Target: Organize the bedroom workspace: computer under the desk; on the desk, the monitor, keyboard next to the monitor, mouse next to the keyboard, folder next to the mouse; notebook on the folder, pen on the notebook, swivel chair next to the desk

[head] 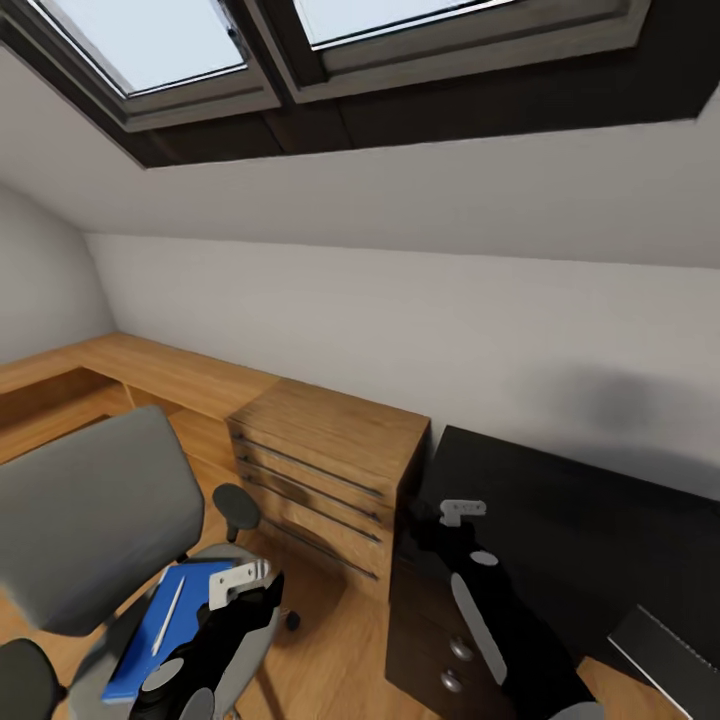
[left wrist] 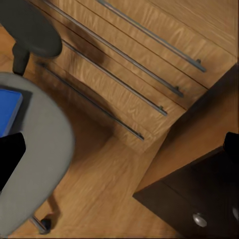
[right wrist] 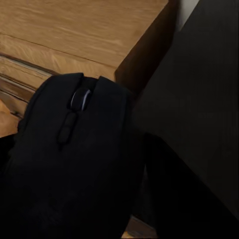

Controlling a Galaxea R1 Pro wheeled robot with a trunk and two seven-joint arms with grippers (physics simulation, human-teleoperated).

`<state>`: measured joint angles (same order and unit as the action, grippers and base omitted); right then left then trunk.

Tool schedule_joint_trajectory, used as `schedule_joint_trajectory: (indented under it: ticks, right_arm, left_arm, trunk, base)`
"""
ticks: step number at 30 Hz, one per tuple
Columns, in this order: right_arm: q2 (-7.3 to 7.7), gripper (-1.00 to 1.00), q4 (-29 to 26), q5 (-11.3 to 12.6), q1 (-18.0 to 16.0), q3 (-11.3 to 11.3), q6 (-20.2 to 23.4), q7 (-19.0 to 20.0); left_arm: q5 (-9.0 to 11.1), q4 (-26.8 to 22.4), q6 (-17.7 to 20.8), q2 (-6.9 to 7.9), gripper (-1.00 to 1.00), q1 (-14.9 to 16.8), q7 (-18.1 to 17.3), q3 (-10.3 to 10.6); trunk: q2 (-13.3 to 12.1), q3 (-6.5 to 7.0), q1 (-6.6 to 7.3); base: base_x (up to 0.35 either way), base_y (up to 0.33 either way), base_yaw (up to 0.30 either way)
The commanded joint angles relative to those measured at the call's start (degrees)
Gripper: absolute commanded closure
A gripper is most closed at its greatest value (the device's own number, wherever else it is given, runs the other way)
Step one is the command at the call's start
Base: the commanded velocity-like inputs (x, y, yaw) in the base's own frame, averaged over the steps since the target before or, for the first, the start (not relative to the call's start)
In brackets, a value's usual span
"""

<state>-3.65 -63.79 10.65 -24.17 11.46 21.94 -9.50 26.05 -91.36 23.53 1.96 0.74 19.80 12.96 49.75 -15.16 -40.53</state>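
Desk (head: 560, 500): long, black, standing against the white wall on the right side of the room; its drawer unit with round silver knobs (left wrist: 199, 219) faces the wooden floor.

Light-wood chest (head: 330, 470): bar-handled drawers, just beside the desk's left end, touching or nearly so.

Swivel chair (head: 95, 510): grey upholstery, black armrest (head: 236, 505), standing on the floor left of the chest, well apart from the desk top.

Folder (head: 165, 625): bright blue, lying flat on the chair seat.

Pen (head: 167, 617): thin, white, resting on top of the folder.

Left gripper (head: 240, 582): hanging over the chair seat at the folder's edge; whether its fingers are apart or closed cannot be told.

Right gripper (head: 462, 512): raised over the desk's left end, near the chest.

Mouse (right wrist: 74, 149): small, rounded, black, held in the right gripper's grasp above the gap where chest and desk meet.
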Motion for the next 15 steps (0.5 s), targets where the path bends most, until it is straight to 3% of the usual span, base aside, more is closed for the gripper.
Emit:
schedule_joint_trajectory:
  ticks: [1, 5, 8, 12, 15]
  right_arm:
    - [0.05, 1.0, -2.4, 0.9, 0.9, 0.0, 1.2, -0.6]
    - [0.11, 1.0, -12.2, 1.3, 5.7, -0.3, 5.0, -1.4]
    - [0.1, 1.0, -13.4, 1.5, 6.2, -0.3, 5.2, -1.4]
    - [0.11, 1.0, -14.0, 4.0, 6.5, -0.3, 5.2, -1.4]
    - [0.13, 1.0, -14.1, 4.1, 6.5, -0.4, 5.1, -1.4]
  left_arm:
    - [0.6, -0.1, 0.1, 0.06, -1.0, 0.1, 0.6, 0.1]
    - [0.6, -0.1, 0.1, 0.12, -1.0, 0.1, 0.6, 0.1]
    - [0.6, -0.1, 0.1, 0.14, -1.0, 0.1, 0.6, 0.1]
    - [0.6, 0.1, 0.1, 0.28, -1.0, 0.1, 0.6, 0.0]
    - [0.5, 1.0, 0.1, 0.32, -1.0, 0.1, 0.5, 0.0]
  trunk:
    - [-0.4, 0.1, 0.25]
    - [-2.0, 0.82, 1.13]
    - [-3.2, 1.36, 1.79]
    - [-3.2, 1.36, 1.79]
    - [-3.2, 1.38, 1.79]
  base:
    - [-0.342, 0.0, 0.0]
    - [-0.25, 0.0, 0.0]
    - [-0.053, 0.0, 0.0]
    - [-0.006, 0.0, -0.017]
    - [-0.072, 0.085, -0.058]
